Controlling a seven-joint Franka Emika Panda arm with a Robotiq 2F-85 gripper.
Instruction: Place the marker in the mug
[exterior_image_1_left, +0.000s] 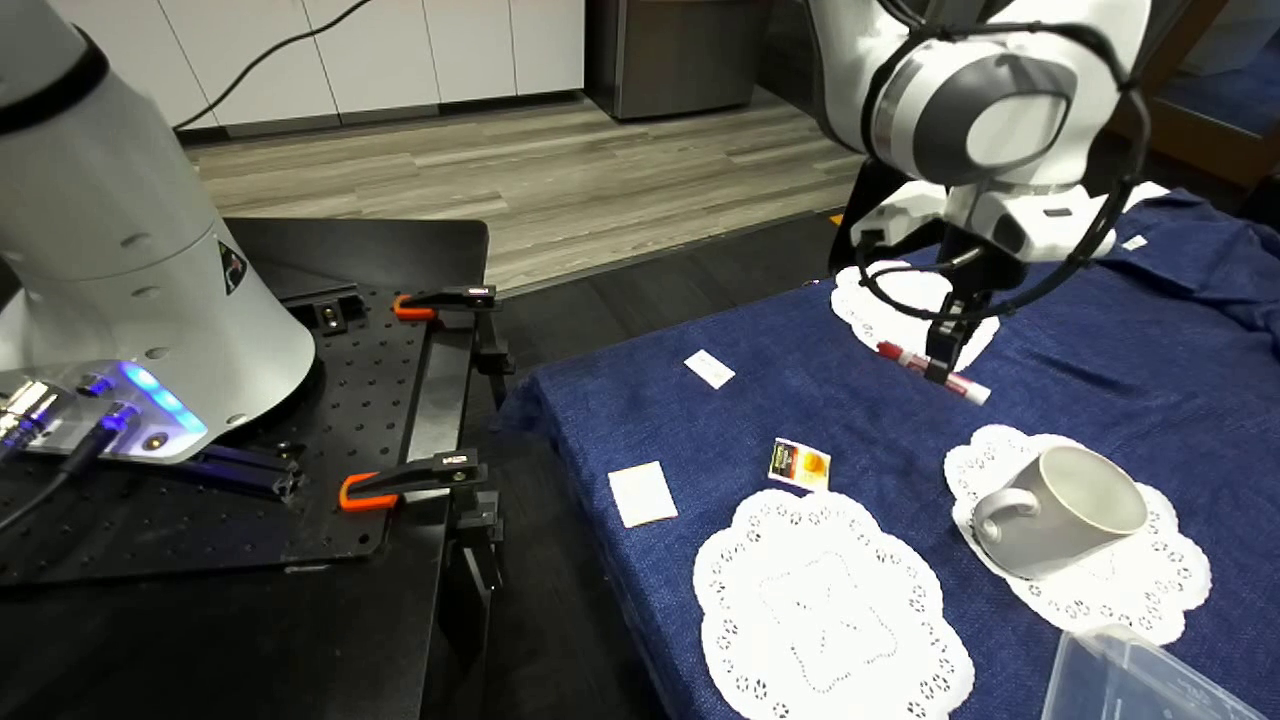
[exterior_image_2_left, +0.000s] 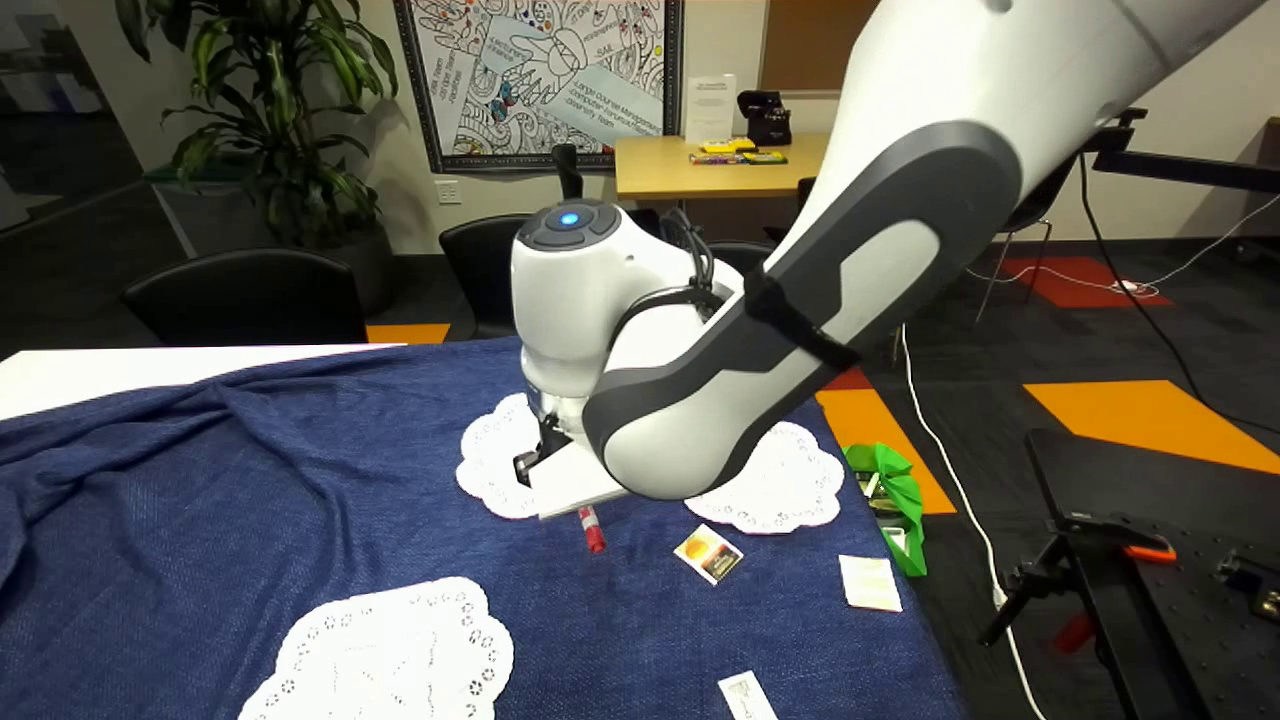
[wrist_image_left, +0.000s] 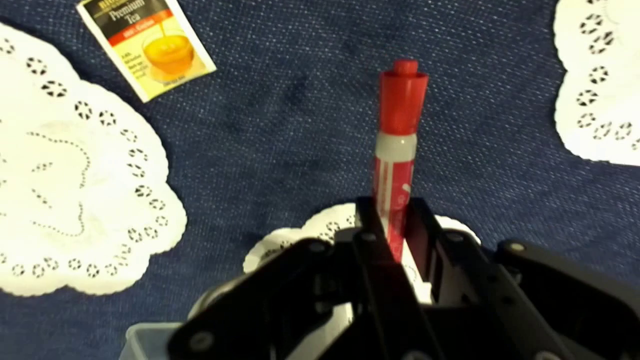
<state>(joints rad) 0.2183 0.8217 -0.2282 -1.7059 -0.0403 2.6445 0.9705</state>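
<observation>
The red marker (wrist_image_left: 395, 150) is held between my fingers, its red cap pointing away from the gripper. My gripper (wrist_image_left: 392, 215) is shut on its body. In an exterior view the marker (exterior_image_1_left: 900, 355) is roughly level and raised above the cloth, with the gripper (exterior_image_1_left: 940, 370) around its middle. Its red cap end (exterior_image_2_left: 592, 532) shows below the arm in an exterior view. The pale grey mug (exterior_image_1_left: 1055, 515) stands upright on a doily, mouth up and handle to the left, apart from the gripper. The arm hides the mug in an exterior view; the gripper mostly covers it in the wrist view.
A clear plastic container (exterior_image_1_left: 1140, 680) stands near the mug and shows in the wrist view (wrist_image_left: 150, 332). Flat doilies (exterior_image_1_left: 830, 610), a tea packet (exterior_image_1_left: 800, 465) and paper squares (exterior_image_1_left: 642, 493) lie on the blue cloth. The table edge (exterior_image_1_left: 590, 540) faces the robot base.
</observation>
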